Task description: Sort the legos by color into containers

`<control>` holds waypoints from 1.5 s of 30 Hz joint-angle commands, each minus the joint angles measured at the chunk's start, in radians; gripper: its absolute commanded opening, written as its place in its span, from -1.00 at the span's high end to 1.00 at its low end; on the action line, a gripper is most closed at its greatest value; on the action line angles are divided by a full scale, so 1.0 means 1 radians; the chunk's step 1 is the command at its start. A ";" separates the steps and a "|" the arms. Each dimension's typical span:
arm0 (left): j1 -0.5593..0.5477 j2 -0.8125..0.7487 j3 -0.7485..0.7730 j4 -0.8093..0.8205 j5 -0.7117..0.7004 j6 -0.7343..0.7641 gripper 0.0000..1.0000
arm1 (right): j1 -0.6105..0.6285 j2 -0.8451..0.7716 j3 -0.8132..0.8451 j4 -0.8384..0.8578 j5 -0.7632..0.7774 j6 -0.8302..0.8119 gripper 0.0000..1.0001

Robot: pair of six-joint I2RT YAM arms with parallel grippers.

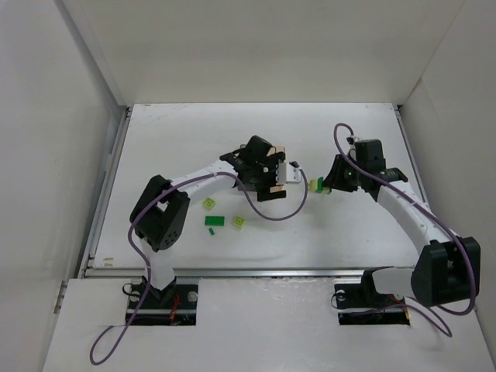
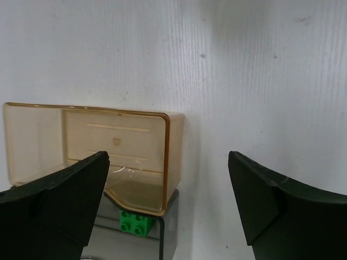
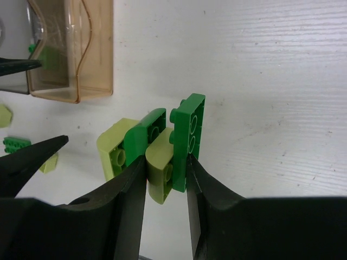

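My left gripper (image 2: 168,181) hangs open over the two joined containers, with nothing between its fingers. Below it the pale orange-tan bin (image 2: 114,146) looks empty. The smoky grey bin (image 2: 169,227) beside it holds one dark green lego (image 2: 135,222). My right gripper (image 3: 167,170) is shut on a clump of stuck-together legos: a dark green plate (image 3: 191,135), a lime brick (image 3: 159,173), another green piece (image 3: 142,138) and a lime piece (image 3: 111,149). In the top view that clump (image 1: 316,185) is just right of the bins, under the right gripper (image 1: 325,186).
Four loose legos lie on the table left of the bins: a lime one (image 1: 209,204), two dark green ones (image 1: 215,221) and another lime one (image 1: 239,222). The left gripper (image 1: 267,177) covers most of the bins from above. White walls enclose the table on three sides.
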 commanded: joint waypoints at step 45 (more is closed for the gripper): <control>-0.174 -0.277 -0.030 0.063 0.097 -0.175 0.55 | 0.242 -0.304 -0.003 -0.043 0.039 0.197 1.00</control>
